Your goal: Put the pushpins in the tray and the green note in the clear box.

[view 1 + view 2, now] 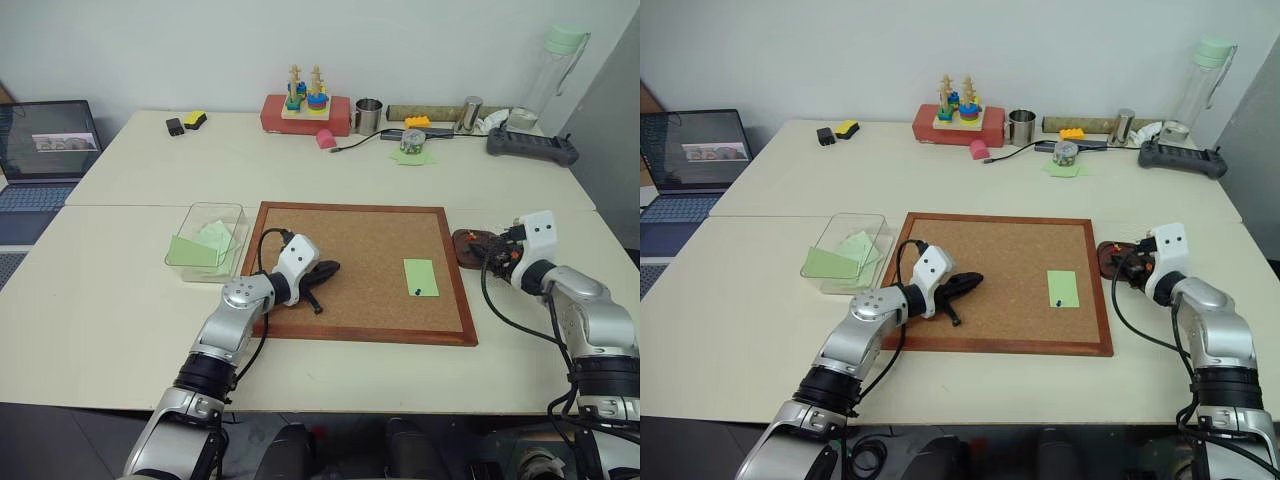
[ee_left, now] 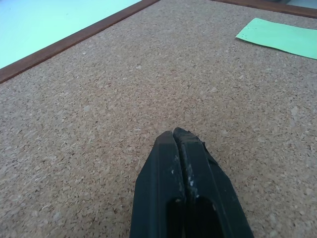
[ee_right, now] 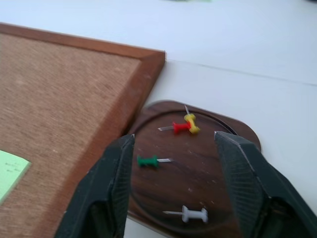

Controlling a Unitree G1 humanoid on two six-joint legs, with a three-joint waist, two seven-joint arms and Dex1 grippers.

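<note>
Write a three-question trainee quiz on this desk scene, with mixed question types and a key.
1. True or false: the right gripper is open above the tray.
2. Multiple choice: how many pushpins lie in the tray? A two, B four, C six.
3. Fill in: the green note on the cork board is held by one dark ____ near its lower edge.

Key
1. True; its fingers stand apart over the dish.
2. B: a red pushpin, a yellow pushpin, a green pushpin and a white pushpin.
3. pushpin. Meanwhile the left gripper is shut over the board, and the clear box holds other green notes.
</note>
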